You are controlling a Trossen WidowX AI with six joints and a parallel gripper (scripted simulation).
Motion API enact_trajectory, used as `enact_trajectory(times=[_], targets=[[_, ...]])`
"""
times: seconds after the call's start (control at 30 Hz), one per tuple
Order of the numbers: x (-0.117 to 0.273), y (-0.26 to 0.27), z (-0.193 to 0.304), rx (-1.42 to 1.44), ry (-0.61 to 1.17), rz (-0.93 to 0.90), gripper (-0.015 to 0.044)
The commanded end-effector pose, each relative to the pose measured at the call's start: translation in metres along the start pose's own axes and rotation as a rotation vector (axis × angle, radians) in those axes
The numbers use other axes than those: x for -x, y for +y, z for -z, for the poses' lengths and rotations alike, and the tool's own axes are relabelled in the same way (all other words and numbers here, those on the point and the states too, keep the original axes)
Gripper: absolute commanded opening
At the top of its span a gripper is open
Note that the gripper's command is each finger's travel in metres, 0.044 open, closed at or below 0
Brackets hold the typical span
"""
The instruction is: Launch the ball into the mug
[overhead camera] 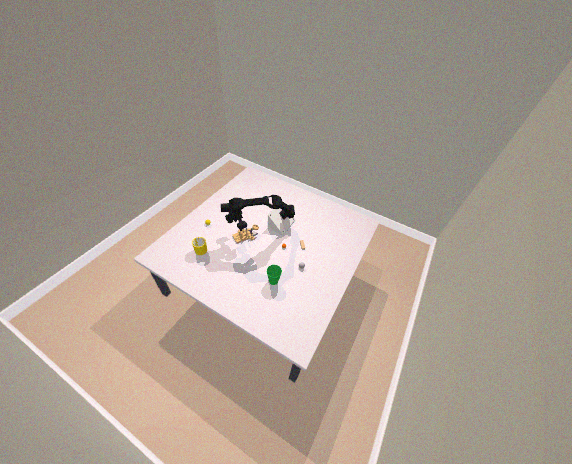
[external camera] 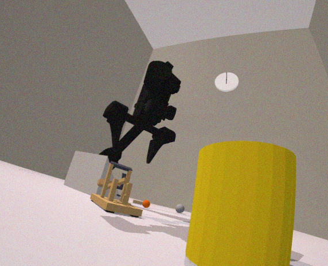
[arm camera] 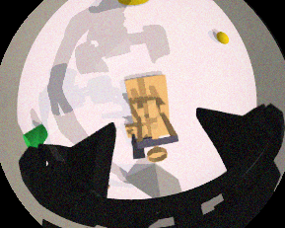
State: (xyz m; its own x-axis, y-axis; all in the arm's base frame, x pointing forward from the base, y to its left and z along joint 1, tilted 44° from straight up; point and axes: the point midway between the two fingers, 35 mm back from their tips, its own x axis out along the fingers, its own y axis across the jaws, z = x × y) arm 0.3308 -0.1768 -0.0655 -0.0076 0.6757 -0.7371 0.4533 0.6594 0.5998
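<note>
The wooden catapult [overhead camera: 240, 237] [external camera: 116, 207] [arm camera: 147, 86] stands on the table, its base end towards the yellow mug [overhead camera: 200, 247] [external camera: 242, 200] [arm camera: 133, 1]. Its round launch cup [arm camera: 157, 155] looks empty; the dark crossbar lies beside it in the wrist view. My gripper [external camera: 132, 153] [arm camera: 157, 118] is wide open and empty, above the catapult and clear of it. An orange ball [overhead camera: 284, 246] [external camera: 146, 203], a grey ball [overhead camera: 301, 265] [external camera: 180, 208] and a yellow ball [overhead camera: 207, 222] [arm camera: 223, 38] lie apart on the table.
A green cup [overhead camera: 274, 275] [arm camera: 35, 135] stands near the front of the table. A grey box [overhead camera: 277, 225] [external camera: 85, 172] stands behind the catapult, by the arm's base. A small wooden block [overhead camera: 302, 244] [external camera: 137, 202] lies near the orange ball.
</note>
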Motion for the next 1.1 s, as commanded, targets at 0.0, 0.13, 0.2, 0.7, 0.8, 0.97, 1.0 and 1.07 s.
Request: enact_trajectory(times=[0.0,0.13,0.2,0.7,0.8,0.97,1.0,1.07], targets=[[0.005,0.0,0.004,-0.005,0.006,-0.005,0.044],[-0.025,0.0,0.003,-0.005,0.006,-0.006,0.044],[-0.04,0.001,0.004,-0.005,0.006,-0.007,0.044],[-0.059,0.001,0.003,-0.005,0.006,-0.007,0.044],[-0.064,0.001,0.003,-0.004,0.006,-0.007,0.044],[-0.072,0.001,0.003,-0.004,0.006,-0.008,0.044],[-0.074,0.001,0.004,-0.004,0.006,-0.008,0.044],[-0.077,0.001,0.004,-0.004,0.006,-0.008,0.044]])
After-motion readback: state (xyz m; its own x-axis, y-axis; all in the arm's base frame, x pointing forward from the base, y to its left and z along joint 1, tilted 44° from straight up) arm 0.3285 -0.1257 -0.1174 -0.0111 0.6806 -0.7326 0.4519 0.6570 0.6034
